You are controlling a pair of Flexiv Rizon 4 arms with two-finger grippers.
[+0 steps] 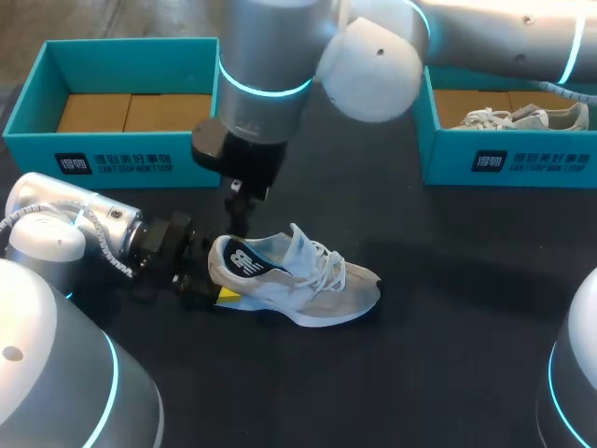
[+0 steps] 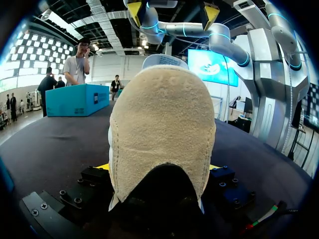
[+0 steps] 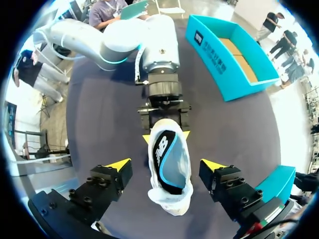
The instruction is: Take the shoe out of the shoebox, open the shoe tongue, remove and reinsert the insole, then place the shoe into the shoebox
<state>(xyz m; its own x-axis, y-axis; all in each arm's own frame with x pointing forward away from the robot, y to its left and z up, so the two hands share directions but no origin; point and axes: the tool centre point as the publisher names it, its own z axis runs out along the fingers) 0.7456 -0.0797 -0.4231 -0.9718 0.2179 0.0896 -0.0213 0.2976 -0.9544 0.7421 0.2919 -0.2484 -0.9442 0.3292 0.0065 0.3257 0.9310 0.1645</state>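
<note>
The shoe [image 1: 303, 280] stands on its sole near the middle of the table [image 1: 466, 308], outside both boxes. My left gripper [image 1: 217, 280] pinches its heel from both sides. My right gripper [image 3: 167, 164] hangs above its opening, fingers spread wide. The left box [image 1: 121, 154] and the right box [image 1: 508, 159] line the table's far edge, and the right box holds a second shoe [image 1: 522, 117].

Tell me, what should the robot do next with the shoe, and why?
Probably lower the open right gripper straight down to pinch the black insole. The left gripper clamps the heel of the beige-and-white sneaker, and the right one hovers above its opening.
</note>
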